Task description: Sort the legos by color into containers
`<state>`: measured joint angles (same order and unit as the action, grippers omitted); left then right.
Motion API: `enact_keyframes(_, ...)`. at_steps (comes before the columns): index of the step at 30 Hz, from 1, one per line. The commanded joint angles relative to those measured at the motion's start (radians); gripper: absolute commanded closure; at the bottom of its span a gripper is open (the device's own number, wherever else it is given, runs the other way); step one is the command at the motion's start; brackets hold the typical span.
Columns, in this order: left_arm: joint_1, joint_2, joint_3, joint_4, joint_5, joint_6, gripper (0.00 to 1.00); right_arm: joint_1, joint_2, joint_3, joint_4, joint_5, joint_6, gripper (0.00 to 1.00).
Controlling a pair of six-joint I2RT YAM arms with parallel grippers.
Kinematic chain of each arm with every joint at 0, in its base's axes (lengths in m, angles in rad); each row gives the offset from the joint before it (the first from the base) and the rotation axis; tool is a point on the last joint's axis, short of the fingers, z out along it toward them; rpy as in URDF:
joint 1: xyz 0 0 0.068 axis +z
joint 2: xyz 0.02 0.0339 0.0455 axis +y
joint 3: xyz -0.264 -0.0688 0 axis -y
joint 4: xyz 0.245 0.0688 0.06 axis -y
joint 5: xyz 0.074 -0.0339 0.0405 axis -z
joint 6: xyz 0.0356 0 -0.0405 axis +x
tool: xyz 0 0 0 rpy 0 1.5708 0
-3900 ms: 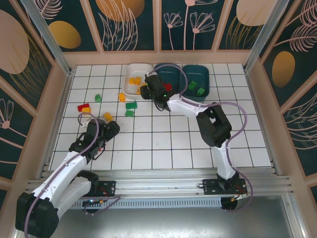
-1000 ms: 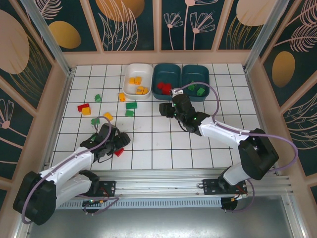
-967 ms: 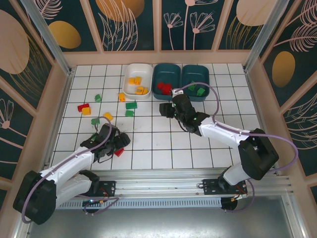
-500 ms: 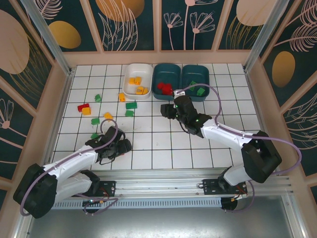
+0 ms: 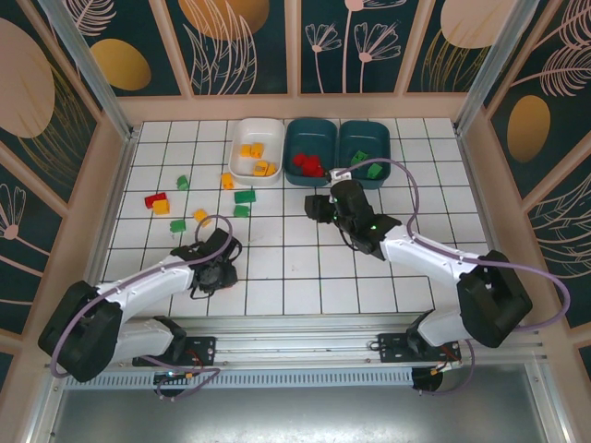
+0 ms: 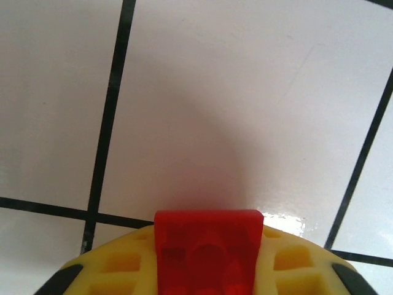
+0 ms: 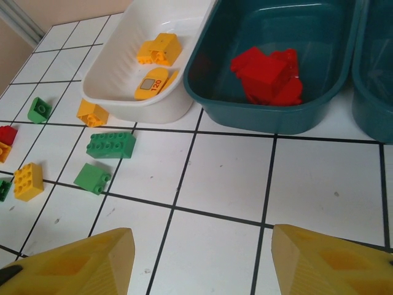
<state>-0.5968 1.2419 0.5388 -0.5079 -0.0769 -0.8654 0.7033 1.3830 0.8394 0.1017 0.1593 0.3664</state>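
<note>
Left gripper: nipping small red plastic brick; lift squarely.
Dark teal plastic bin: one o'clock.
Right gripper: wide, empty.

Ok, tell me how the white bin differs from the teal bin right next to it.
Colour: the white bin is white, the teal bin dark teal. Contents: the white bin holds yellow-orange legos, the teal bin a clump of red legos. Position: in the right wrist view the white bin lies left of the teal bin, side by side. Both are shallow, rounded-rectangular and similar in size.
</note>
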Motion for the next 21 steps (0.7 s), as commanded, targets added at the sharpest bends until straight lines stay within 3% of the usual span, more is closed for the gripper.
enact_keyframes(1, -0.003, 0.035, 0.094, 0.096, 0.009, 0.044, 0.84, -0.028, -0.038, -0.023, 0.013, 0.013, 0.012, 0.39)
enact_keyframes(5, -0.004, 0.161, 0.323, 0.128, 0.033, 0.103, 0.89, -0.089, -0.057, -0.048, 0.005, 0.003, 0.030, 0.40)
enact_keyframes(11, -0.004, 0.551, 0.854, 0.188, 0.120, 0.203, 0.95, -0.234, -0.135, -0.124, 0.000, -0.041, 0.096, 0.40)
enact_keyframes(18, 0.009, 1.051, 1.567, 0.015, 0.159, 0.302, 0.95, -0.311, -0.201, -0.170, -0.042, -0.094, 0.106, 0.40)
enact_keyframes(21, 0.031, 1.206, 1.784, -0.017, 0.195, 0.296, 0.93, -0.321, -0.219, -0.177, -0.055, -0.105, 0.103, 0.39)
